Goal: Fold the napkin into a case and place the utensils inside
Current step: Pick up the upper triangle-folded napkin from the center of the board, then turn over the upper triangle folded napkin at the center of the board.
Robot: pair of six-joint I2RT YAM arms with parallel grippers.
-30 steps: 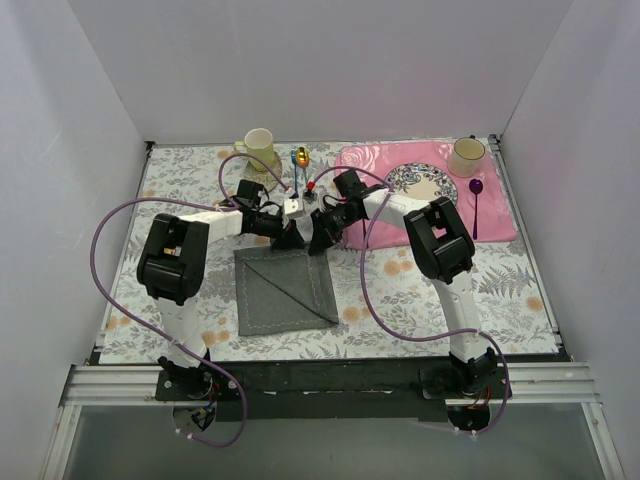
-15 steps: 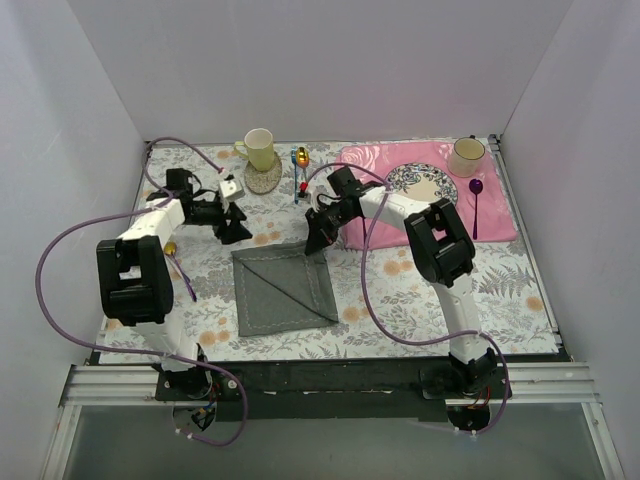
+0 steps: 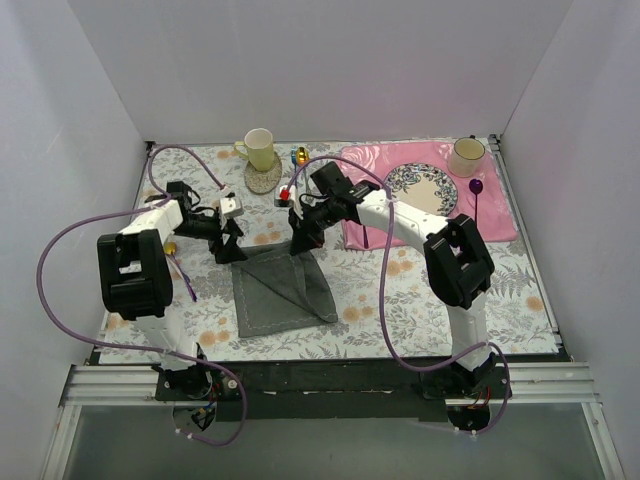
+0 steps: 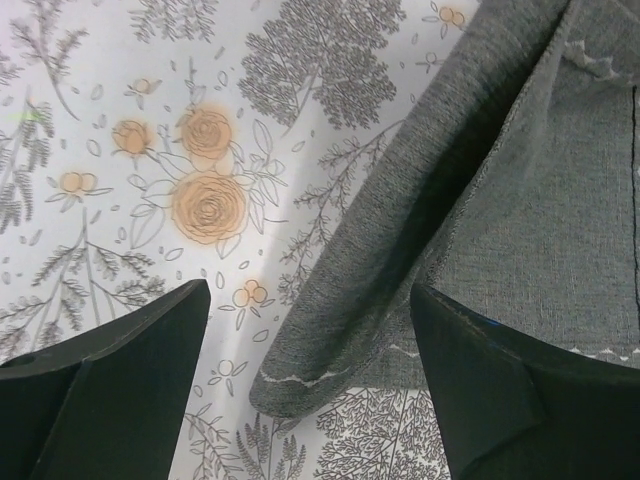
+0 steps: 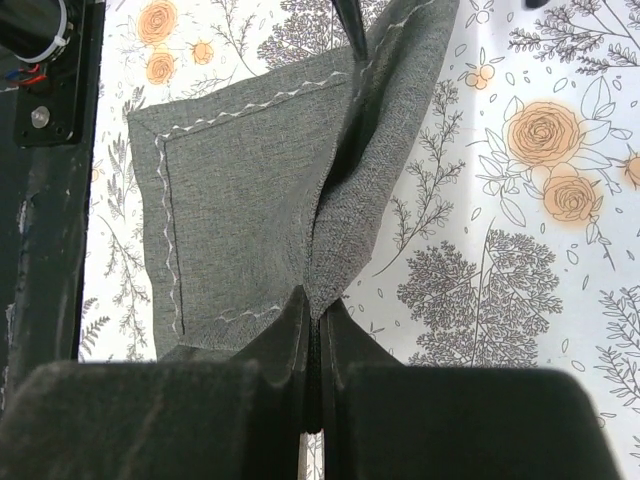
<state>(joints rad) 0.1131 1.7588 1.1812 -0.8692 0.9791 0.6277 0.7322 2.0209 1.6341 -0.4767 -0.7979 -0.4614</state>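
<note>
The dark grey napkin [image 3: 285,292] lies on the flowered tablecloth in front of both arms. Its far right corner is pulled up into a ridge [image 5: 350,190], and my right gripper [image 3: 301,238] [image 5: 318,310] is shut on that corner. My left gripper [image 3: 229,247] [image 4: 310,300] stands open over the napkin's far left corner [image 4: 300,380], which lies between the fingers untouched. The cloth's zigzag stitching shows in both wrist views. A small spoon with a gold bowl and a purple handle [image 3: 180,270] lies left of the napkin, beside the left arm.
A yellow mug [image 3: 260,148] and a round coaster [image 3: 263,181] stand at the back. A gold and blue spoon [image 3: 300,157] lies beside them. At the right, the pink placemat [image 3: 500,215] holds a patterned plate [image 3: 420,185], a cup [image 3: 466,155] and a purple spoon [image 3: 476,200].
My left gripper opened, swung left away from the right gripper, then moved over the napkin's far left corner. My right gripper shut on the far right corner and lifted it leftward.
</note>
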